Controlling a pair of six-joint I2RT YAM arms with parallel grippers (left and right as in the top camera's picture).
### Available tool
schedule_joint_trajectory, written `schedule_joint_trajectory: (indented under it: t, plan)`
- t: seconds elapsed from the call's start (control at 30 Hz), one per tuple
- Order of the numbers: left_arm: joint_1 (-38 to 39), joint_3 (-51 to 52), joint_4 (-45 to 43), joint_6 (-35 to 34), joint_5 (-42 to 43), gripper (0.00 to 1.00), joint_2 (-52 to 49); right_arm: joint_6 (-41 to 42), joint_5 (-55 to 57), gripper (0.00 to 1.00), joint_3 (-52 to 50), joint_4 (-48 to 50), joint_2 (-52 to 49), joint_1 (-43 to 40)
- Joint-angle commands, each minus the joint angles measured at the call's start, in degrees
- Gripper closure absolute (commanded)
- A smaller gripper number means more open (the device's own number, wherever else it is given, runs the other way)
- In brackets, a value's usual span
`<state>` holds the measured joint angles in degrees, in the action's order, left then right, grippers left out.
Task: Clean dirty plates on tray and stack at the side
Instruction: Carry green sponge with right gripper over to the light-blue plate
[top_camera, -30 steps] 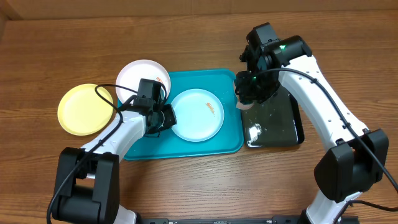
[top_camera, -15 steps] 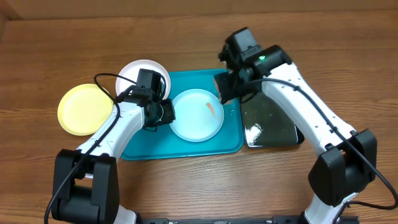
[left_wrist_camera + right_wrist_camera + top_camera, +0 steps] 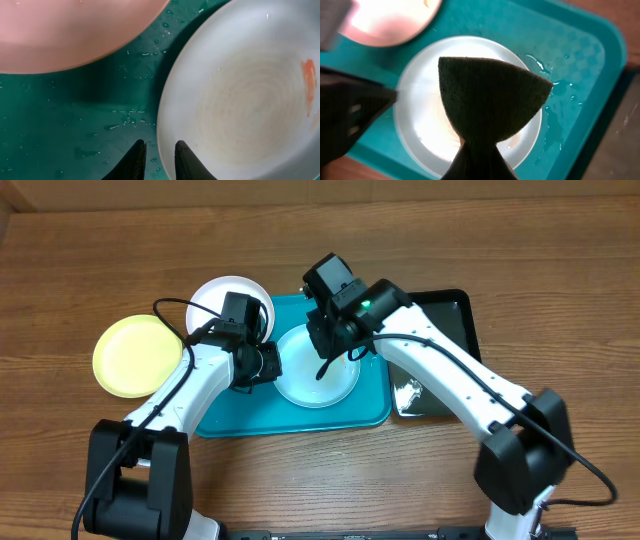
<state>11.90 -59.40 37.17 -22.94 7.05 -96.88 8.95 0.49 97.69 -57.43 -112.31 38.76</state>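
Right pincer (image 3: 479,162) is clamped on the bottom corner of a dark green sponge (image 3: 490,100), so the sponge fans out in front of the wrist cam. It hangs right over the middle of the light blue plate (image 3: 420,115). Can't tell from any view whether it's actually touching the plate.

Left pincer (image 3: 159,161) has its jaws at a narrow gap with the left rim of that same plate running between them, one finger over the plate and one over the tray floor. Whether it's really pinching the rim or just straddling it, I can't tell.

The light blue plate sits flat in the middle of the teal tray (image 3: 372,408), and there's an orange smear (image 3: 309,85) on its inner face. Water drops are all over the tray floor around it.

The white plate (image 3: 225,298) is at the tray's far left corner, partly over the rim and partly on the desk (image 3: 560,250). The yellow-green plate (image 3: 132,356) lies on the desk left of the tray, not touching it.

The black tray (image 3: 452,315) sits just beside the teal one on the right and looks wet and shiny.
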Motion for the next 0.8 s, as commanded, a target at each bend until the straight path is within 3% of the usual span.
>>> schedule_joint_trajectory:
  t: [0.0, 0.23, 0.4, 0.63, 0.77]
  plan:
    - [1.20, 0.55, 0.04, 1.11, -1.36, 0.78, -0.42, -0.20, 1.60, 0.96, -0.24, 0.39, -3.30, -0.15]
    - [1.62, 1.29, -0.72, 1.07, -3.02, 0.89, -0.68, 0.02, 1.60, 0.96, -0.24, 0.68, -4.50, -0.15]
    - [2.05, 1.97, -2.67, 0.39, -2.73, 0.86, -2.25, -0.02, 1.66, 0.96, -0.24, 0.76, -4.50, -0.17]
    - [2.01, 1.97, -2.93, 0.42, -2.62, 0.89, -3.10, -0.04, 2.49, 0.96, -0.24, 0.81, -4.50, -0.26]
    - [2.08, 2.01, -2.49, 0.39, -2.60, 0.86, -3.15, -0.04, 2.49, 0.96, -0.24, 0.98, -4.52, -0.26]
